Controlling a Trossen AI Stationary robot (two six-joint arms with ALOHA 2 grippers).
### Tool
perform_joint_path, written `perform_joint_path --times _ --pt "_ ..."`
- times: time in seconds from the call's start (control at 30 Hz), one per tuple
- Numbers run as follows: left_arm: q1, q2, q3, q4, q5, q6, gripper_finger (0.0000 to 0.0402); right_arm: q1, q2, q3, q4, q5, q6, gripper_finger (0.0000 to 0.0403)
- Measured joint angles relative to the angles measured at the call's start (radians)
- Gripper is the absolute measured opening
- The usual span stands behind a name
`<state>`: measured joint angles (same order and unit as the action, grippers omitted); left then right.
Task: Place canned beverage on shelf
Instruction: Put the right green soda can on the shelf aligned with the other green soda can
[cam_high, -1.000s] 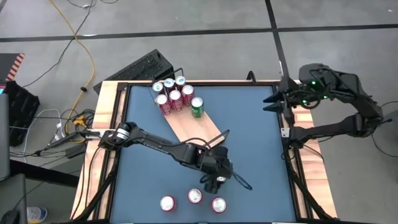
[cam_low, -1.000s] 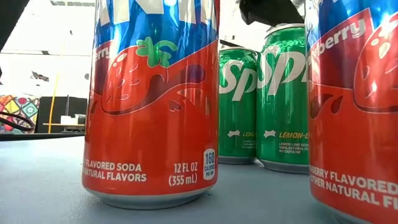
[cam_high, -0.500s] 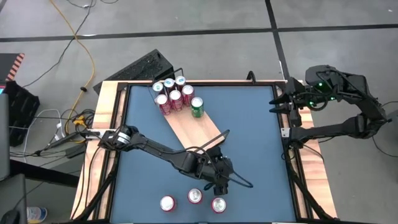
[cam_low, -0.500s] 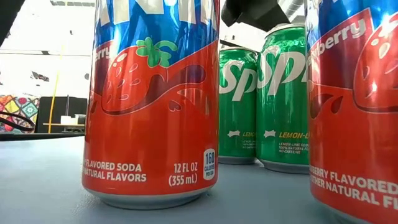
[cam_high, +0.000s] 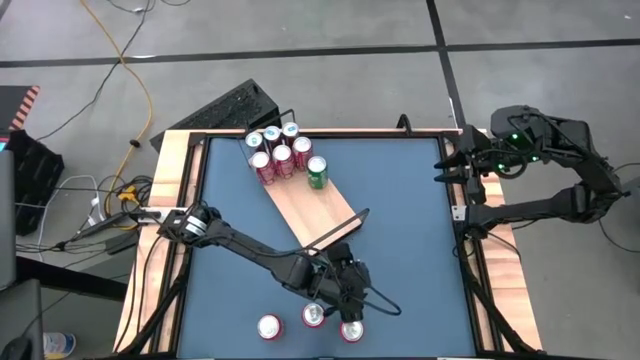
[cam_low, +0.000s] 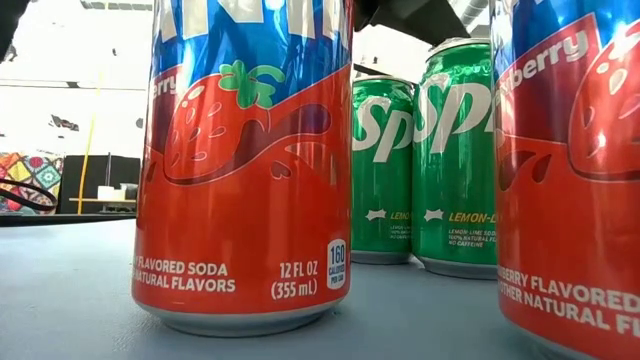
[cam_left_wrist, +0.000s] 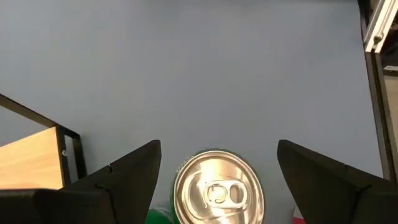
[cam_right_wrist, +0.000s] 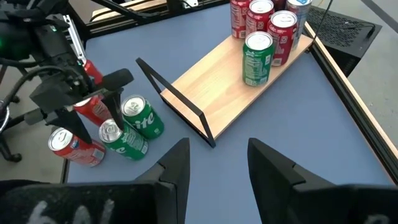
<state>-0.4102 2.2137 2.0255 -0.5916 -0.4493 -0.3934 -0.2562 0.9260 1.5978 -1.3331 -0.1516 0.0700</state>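
The left gripper (cam_high: 347, 318), jaws wide and empty, hangs over a green can (cam_left_wrist: 217, 193) near the tabletop's front edge. Coming down crooked could knock neighbour cans (cam_right_wrist: 71, 148) over. The shelf (cam_high: 310, 208) lies mid-tabletop.

**Camera layout, four views**

High: overhead, straight down on whole table (cam_high: 420, 230). Low: tabletop height, level, v. close to cans beside the shelf (cam_high: 310, 208), facing room. L wrist: down onto green can (cam_left_wrist: 217, 194) top, shelf end alongside. R wrist: angled from far off; shares shelf and can cluster w/ high view.
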Motion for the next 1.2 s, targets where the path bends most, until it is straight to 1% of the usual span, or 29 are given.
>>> perform_joint_path --times 0.13,0.2,0.3,0.43,0.57,0.7,0.77,0.97,1.1,1.2 --pt "-0.004 0.031 0.000 -0.013 0.001 0.004 0.0309 0.000 0.000 0.000 0.000 0.000 0.000 0.0145" --pt "-0.004 0.046 0.000 -0.003 0.024 -0.010 0.0309 0.000 0.000 0.000 0.001 0.000 0.000 0.0145" --pt "-0.002 0.047 0.000 -0.018 0.049 -0.034 0.0309 0.000 0.000 0.000 0.001 0.000 0.001 0.0145" --pt "-0.003 0.046 0.000 -0.060 0.045 -0.036 0.0306 0.000 0.000 0.000 0.001 -0.001 0.001 0.0145" --pt "-0.002 0.046 0.001 -0.070 0.099 -0.030 0.0277 0.000 0.000 0.000 0.001 -0.001 0.001 0.0145" --pt "-0.002 0.044 0.001 -0.079 0.107 -0.032 0.0242 0.000 0.000 0.000 0.001 -0.001 0.001 0.0145" --pt "-0.002 0.044 0.002 -0.079 0.109 -0.003 0.0240 0.000 0.000 0.000 0.001 -0.001 0.001 0.0145" --pt "0.007 0.044 0.011 -0.062 0.174 0.096 0.0236 0.000 0.000 0.000 0.001 0.000 0.001 0.0145" --pt "0.022 0.038 0.014 -0.047 0.230 0.221 0.0236 0.000 0.000 0.000 0.001 0.000 0.001 0.0145" --pt "0.036 0.039 0.046 -0.063 0.291 0.319 0.0236 0.000 0.000 0.000 0.001 0.000 0.001 0.0145"
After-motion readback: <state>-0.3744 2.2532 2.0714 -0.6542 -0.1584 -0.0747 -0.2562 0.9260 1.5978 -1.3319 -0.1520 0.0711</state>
